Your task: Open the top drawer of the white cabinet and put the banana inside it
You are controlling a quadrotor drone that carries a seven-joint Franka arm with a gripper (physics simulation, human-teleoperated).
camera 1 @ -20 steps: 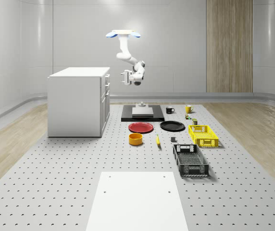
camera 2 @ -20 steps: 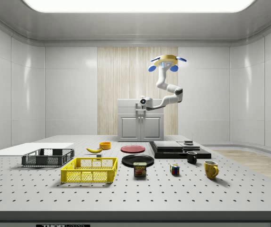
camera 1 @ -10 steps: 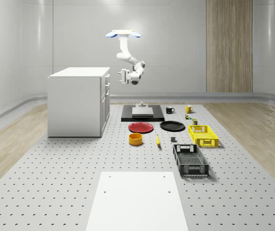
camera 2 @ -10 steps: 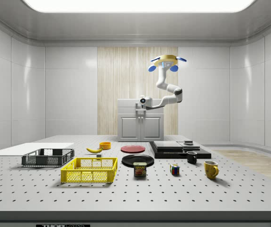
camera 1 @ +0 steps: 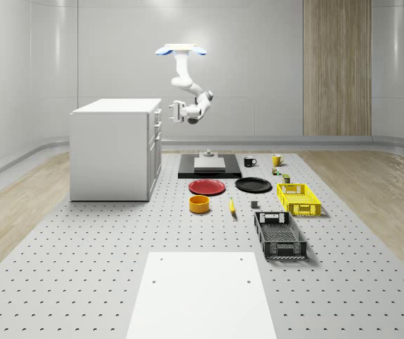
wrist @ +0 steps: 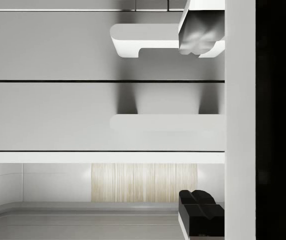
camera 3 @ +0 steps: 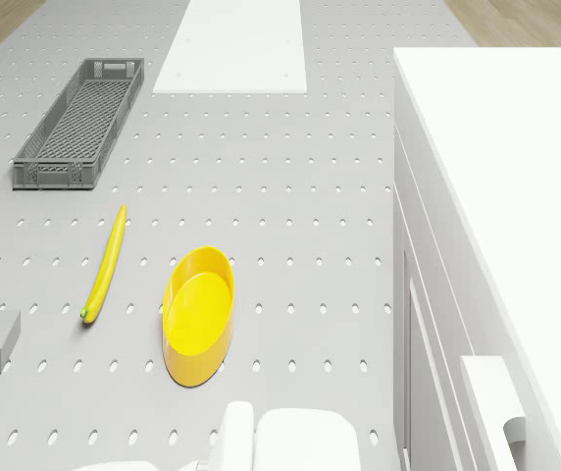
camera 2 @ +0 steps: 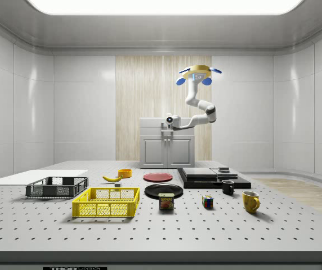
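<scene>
The white cabinet (camera 1: 114,150) stands at the whole-scene view's left, its drawers facing right. My drone (camera 1: 181,49) hovers to the right of it, above cabinet height, over the black platform (camera 1: 209,168). The arm reaches down and left, so my gripper (camera 1: 176,111) sits just in front of the top drawer (camera 1: 157,113). In the wrist view the gripper (wrist: 201,121) is open, one finger (wrist: 200,30) on each side of the top drawer's handle (wrist: 163,122). The banana (camera 1: 232,205) lies on the table beside the orange bowl (camera 1: 199,204). In the drone view the banana (camera 3: 105,265) lies next to the bowl (camera 3: 199,314).
A red plate (camera 1: 207,186) and a black plate (camera 1: 253,185) lie right of the cabinet. A yellow crate (camera 1: 298,198) and a grey crate (camera 1: 280,234) stand further right. A white mat (camera 1: 202,293) covers the near table. Mugs, a can and a cube stand near the platform.
The gripper has moved left and slightly up, closing in on the cabinet's top drawer. The drone has held its place. The banana has not moved.
</scene>
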